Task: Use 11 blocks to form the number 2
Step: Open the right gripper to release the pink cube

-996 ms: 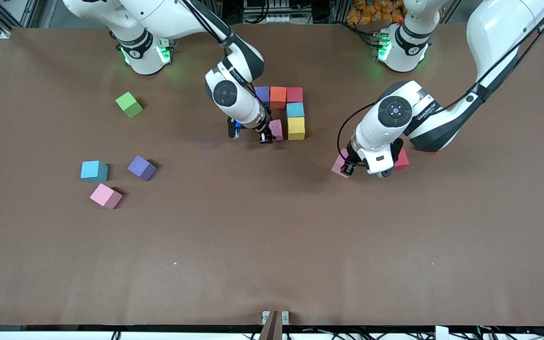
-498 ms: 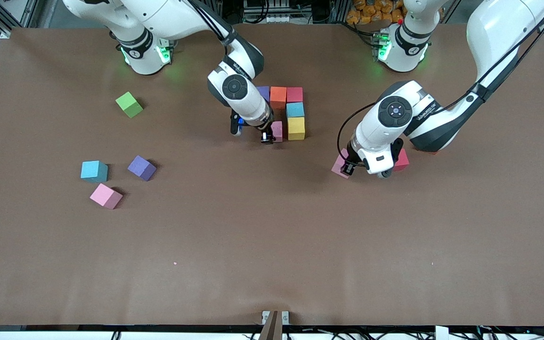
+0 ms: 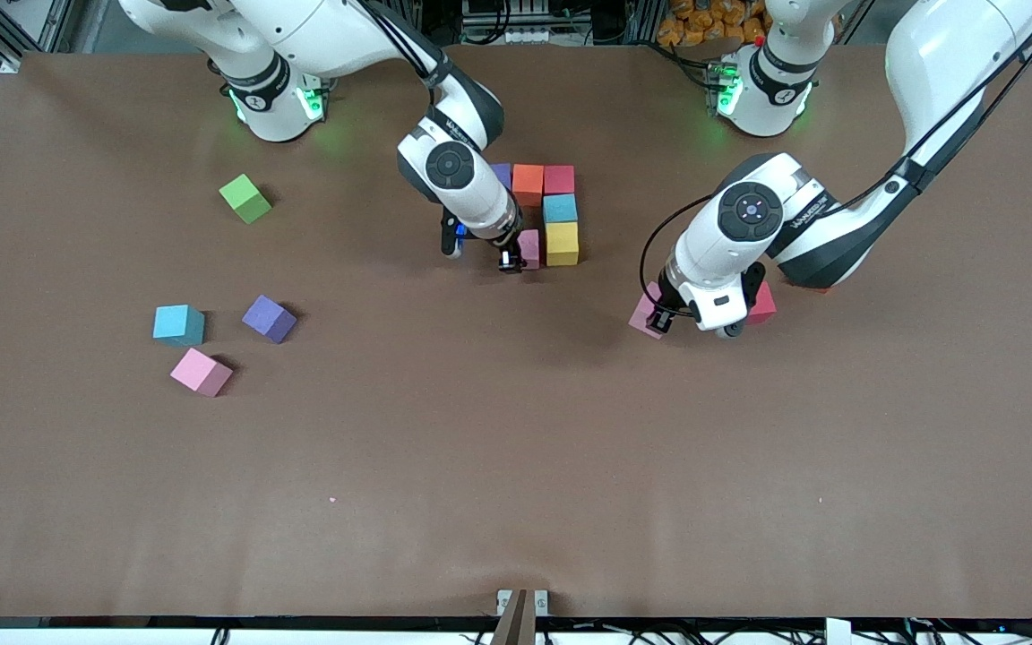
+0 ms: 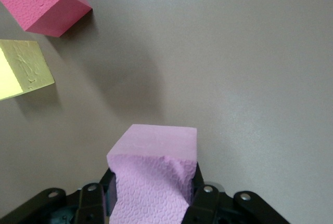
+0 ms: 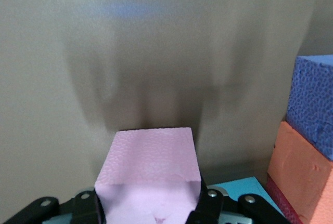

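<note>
Pink block [image 3: 529, 248] clamped in right gripper [image 3: 507, 260], beside yellow block [image 3: 562, 244]; left gripper [image 3: 664, 318] grips another pink block [image 3: 644, 315] toward the left arm's desk end.

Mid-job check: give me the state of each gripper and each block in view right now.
right gripper: shut on pink block, beside the yellow block.
left gripper: shut on a second pink block.
partial number 2: unfinished.
loose blocks: lying untouched on the table.
</note>
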You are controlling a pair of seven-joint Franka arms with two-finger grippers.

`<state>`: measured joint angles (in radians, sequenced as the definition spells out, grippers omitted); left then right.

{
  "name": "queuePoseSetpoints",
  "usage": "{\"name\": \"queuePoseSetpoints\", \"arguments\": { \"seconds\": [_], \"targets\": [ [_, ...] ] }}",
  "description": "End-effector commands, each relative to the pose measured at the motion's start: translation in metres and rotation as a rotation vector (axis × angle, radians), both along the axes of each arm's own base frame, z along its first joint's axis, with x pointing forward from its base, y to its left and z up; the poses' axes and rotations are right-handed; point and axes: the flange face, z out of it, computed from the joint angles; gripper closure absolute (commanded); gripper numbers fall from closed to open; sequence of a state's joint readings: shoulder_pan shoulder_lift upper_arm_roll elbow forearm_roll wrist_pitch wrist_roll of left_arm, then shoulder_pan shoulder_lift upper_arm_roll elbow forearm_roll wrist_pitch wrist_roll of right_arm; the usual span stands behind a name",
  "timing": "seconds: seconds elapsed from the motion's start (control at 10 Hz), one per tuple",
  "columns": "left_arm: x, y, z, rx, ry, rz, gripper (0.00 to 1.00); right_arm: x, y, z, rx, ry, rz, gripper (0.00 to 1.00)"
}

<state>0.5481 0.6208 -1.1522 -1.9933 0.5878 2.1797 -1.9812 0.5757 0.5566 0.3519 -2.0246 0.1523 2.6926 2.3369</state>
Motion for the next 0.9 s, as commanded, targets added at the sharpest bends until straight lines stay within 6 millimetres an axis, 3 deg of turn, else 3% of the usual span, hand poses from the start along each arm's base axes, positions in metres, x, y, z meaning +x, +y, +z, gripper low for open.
{"name": "queuePoseSetpoints", "arguments": {
  "seconds": [0.0, 0.8],
  "targets": [
    [-0.0023, -0.0007, 0.0088, 0.013, 0.002, 0.018, 0.64, -0.0009, 0.0081, 0.0007, 0.001, -0.01, -0.015, 1.0],
    [-0.0023, -0.0007, 0.0088, 0.013, 0.002, 0.018, 0.64, -0.0065, 0.0178, -0.0047, -0.006, -0.026, 0.032, 1.0]
  ]
}}
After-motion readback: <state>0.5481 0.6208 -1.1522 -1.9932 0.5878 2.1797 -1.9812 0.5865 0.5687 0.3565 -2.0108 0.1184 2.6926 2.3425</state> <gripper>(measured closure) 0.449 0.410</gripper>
